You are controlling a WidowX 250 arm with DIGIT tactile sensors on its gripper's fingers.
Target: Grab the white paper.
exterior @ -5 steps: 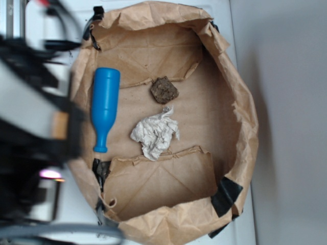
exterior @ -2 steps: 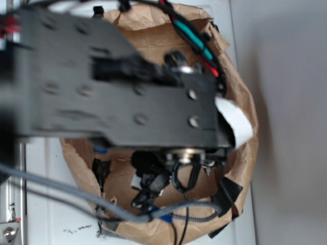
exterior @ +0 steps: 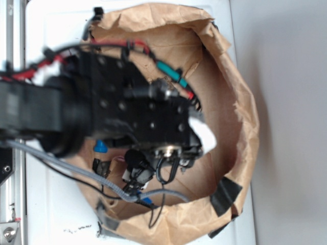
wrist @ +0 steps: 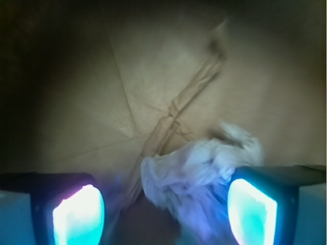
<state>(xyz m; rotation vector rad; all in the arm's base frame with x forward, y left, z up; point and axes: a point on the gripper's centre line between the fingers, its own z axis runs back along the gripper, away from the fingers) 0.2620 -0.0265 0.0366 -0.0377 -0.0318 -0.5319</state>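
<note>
Spread wide, the hand point(wrist: 164, 212) shows in the wrist view as two glowing pads at the bottom edge, the left pad point(wrist: 77, 214) clear of everything and the right pad point(wrist: 251, 212) just beside the white paper point(wrist: 196, 171). Between them the crumpled wad lies on the floor of the brown paper bag point(wrist: 153, 76), off-centre toward the right pad, with a creased fold of the bag running up behind it. Nothing is pinched yet; whether the right pad actually touches the wad cannot be told through the blur. In the exterior view, going from the left, the black arm point(exterior: 92, 109) reaches across from the edge over the bag's opening point(exterior: 240, 117) and covers most of what lies inside; a small blue tip point(exterior: 100, 147) peeks out under it, and the wad itself is hidden beneath the wrist. The bag sits on the white tabletop point(exterior: 56, 224). As a judgement, the approach is largely done: the hand is down inside the bag and brackets the wad. What is left is to centre it a little toward the right, lower if needed, close on the paper without catching the bag's fold, and lift it.
</note>
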